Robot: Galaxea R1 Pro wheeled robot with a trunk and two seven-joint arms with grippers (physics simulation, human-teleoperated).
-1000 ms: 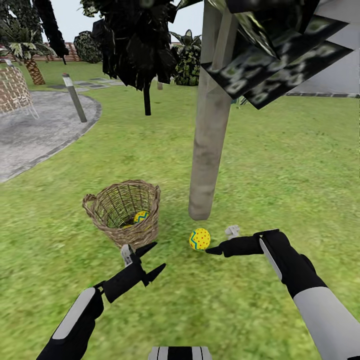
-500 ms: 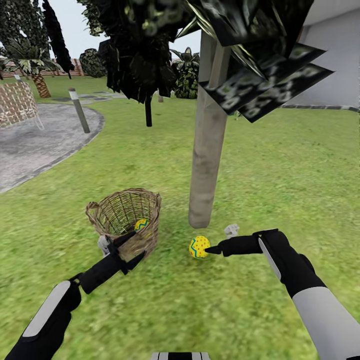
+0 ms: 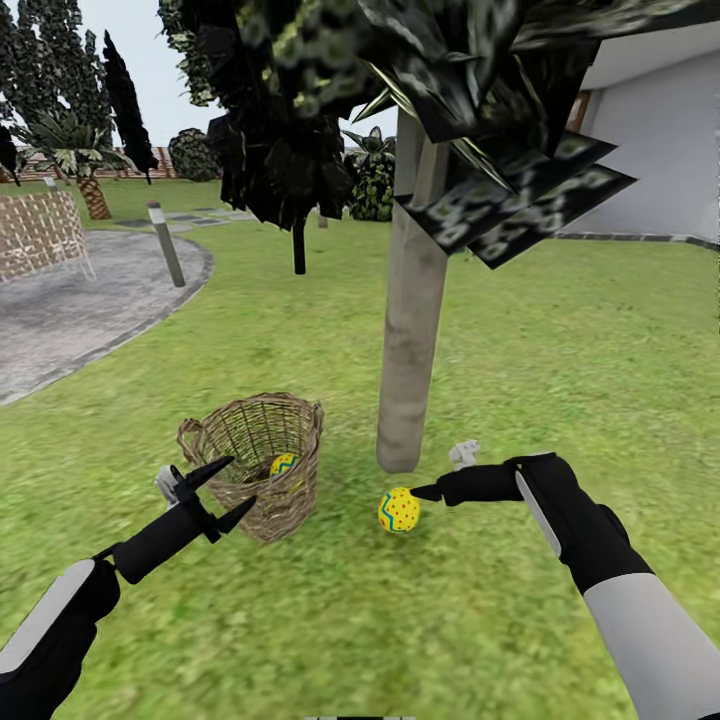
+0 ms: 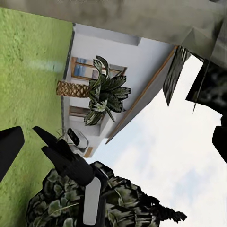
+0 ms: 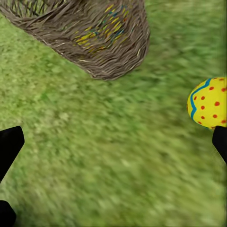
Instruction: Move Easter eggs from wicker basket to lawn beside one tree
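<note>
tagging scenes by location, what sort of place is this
A garden beside a house, most likely: a broad green lawn, a pale-trunked tree standing in it, a grey paved patio to one side and a white house wall behind.

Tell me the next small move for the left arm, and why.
Probably swing the left gripper over the wicker basket rim and down toward the egg inside. Its jaws are open and empty beside the basket, while one egg already lies on the lawn by the tree.
</note>
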